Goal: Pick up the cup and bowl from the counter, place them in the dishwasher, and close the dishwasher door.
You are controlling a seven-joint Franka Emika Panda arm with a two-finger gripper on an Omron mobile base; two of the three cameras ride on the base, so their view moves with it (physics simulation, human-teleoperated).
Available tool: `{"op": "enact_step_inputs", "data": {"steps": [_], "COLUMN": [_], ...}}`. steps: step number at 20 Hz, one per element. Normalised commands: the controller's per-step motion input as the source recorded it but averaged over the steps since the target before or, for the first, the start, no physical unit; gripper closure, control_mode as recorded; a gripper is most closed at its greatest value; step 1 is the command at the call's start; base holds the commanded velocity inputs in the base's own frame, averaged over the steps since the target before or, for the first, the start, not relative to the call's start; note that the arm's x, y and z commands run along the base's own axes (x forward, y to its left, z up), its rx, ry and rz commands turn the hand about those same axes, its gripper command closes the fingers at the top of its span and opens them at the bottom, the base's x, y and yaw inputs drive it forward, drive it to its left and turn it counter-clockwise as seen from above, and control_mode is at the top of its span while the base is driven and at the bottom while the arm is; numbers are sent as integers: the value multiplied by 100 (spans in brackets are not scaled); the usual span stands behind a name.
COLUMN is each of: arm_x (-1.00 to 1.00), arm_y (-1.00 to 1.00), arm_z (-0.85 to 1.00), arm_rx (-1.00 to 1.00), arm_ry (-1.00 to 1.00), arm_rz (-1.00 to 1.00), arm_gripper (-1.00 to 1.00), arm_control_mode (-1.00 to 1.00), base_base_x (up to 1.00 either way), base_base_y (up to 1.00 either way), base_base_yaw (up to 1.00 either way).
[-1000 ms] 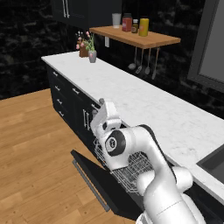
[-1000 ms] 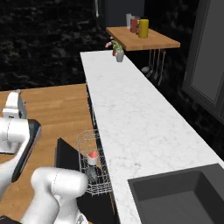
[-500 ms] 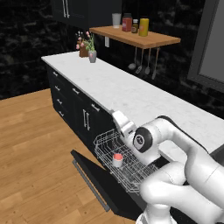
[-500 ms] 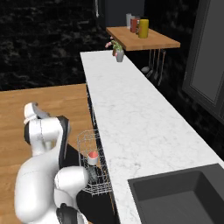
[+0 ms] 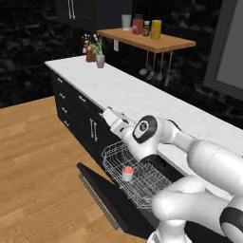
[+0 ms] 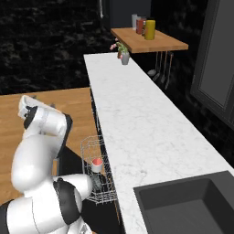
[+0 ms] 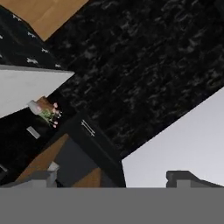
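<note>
**Now: cup racked, gripper free, door down**

Currently the small white cup w/ red top (image 5: 127,172) is sitting upright in the white wire pull-out rack (image 5: 142,182) of the black dishwasher, near its middle. Two-finger gripper (image 7: 116,177) is spread wide w/ nothing between its tips, pointing away at the far wall. Flat black drop-down door w/ silver bar handle (image 5: 107,197) is lying open, prob. because it's still to be closed. Grey bowl: in the rack, beside the cup. White marble counter (image 6: 137,119) is running above the rack.

White counter (image 5: 142,102) carries a flower pot (image 5: 100,60), seemingly.
</note>
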Motion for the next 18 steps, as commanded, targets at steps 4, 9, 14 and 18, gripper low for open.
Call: {"op": "enact_step_inputs", "data": {"steps": [4, 9, 14, 18], "arm_x": [-36, -9, -52, -60], "arm_y": [87, 37, 2, 0], "arm_z": [89, 6, -2, 0], "arm_rx": [66, 98, 100, 100], "arm_ry": [7, 17, 43, 51], "arm_rz": [0, 11, 13, 14], "arm_gripper": [-100, -100, -100, -100], "arm_control_mode": [-100, -100, -100, -100], "base_base_x": [0, 0, 0, 0], "base_base_y": [0, 0, 0, 0], "base_base_yaw": [0, 0, 0, 0]}}
